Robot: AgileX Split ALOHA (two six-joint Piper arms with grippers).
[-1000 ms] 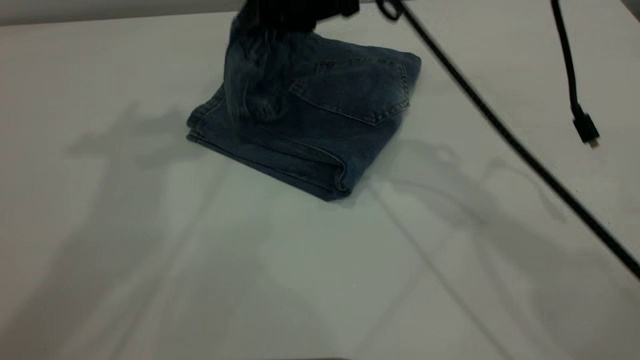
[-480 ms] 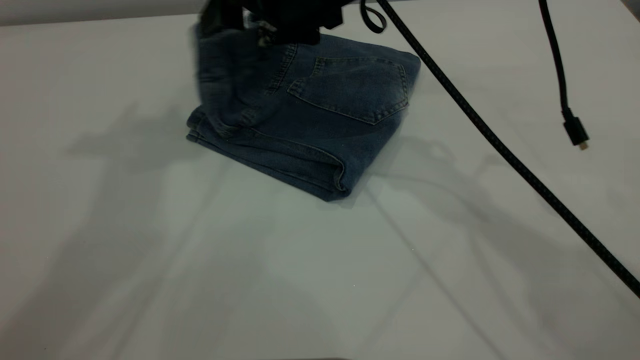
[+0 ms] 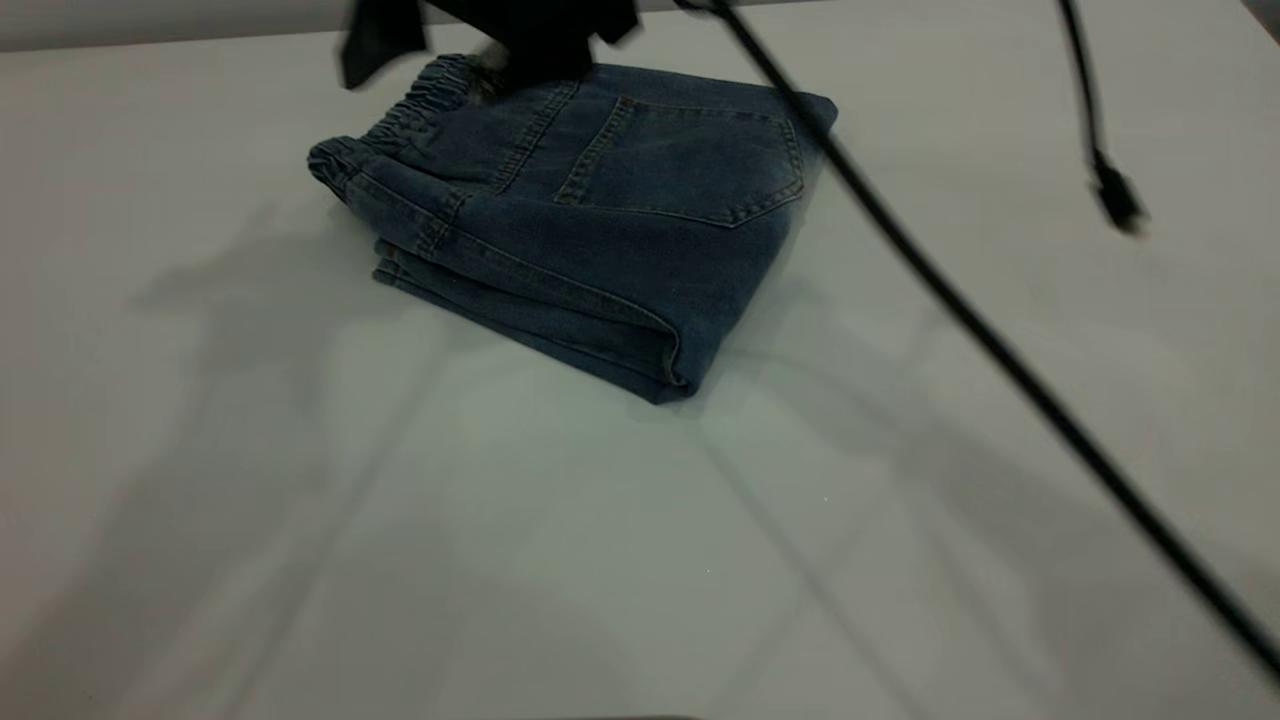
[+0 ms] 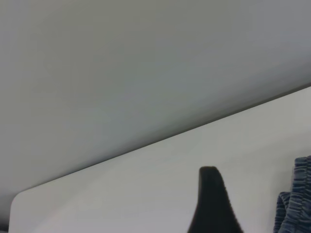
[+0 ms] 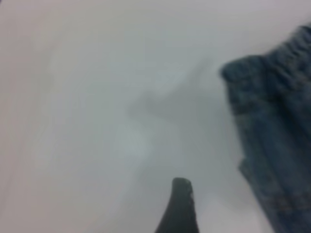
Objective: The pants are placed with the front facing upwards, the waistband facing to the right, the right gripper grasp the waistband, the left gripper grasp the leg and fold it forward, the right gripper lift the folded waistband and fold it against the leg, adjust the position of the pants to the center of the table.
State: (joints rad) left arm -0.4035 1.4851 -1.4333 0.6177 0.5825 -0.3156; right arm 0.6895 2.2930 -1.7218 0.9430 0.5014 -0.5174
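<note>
The pants [image 3: 590, 230] lie folded into a compact, roughly square bundle on the white surface [image 3: 400, 550], toward its far side and a little left of the middle in the exterior view. The waistband [image 3: 420, 105] is on top at the bundle's left far corner, puckered and lying over the leg layers beneath. The patch back pocket [image 3: 690, 160] faces up beside it, and the thick folded edge of the bundle is nearest the camera. A dark robot part [image 3: 540, 35] hangs right over the waistband at the top edge of the exterior view. It is probably the right arm's, but it is cut off and smeared, so that is uncertain. A black cable [image 3: 1000, 350] runs from there down across the surface to the lower right without touching the denim, and a second cable with a plug [image 3: 1115, 200] dangles farther right. In the left wrist view only a sliver of the left hand [image 4: 212, 204] shows, above bare surface with the waistband just beside it. I cannot tell whether that hand is open or closed. The right hand [image 5: 179, 206] likewise shows one dark tip, apart from the denim, and I cannot tell its state either.
</note>
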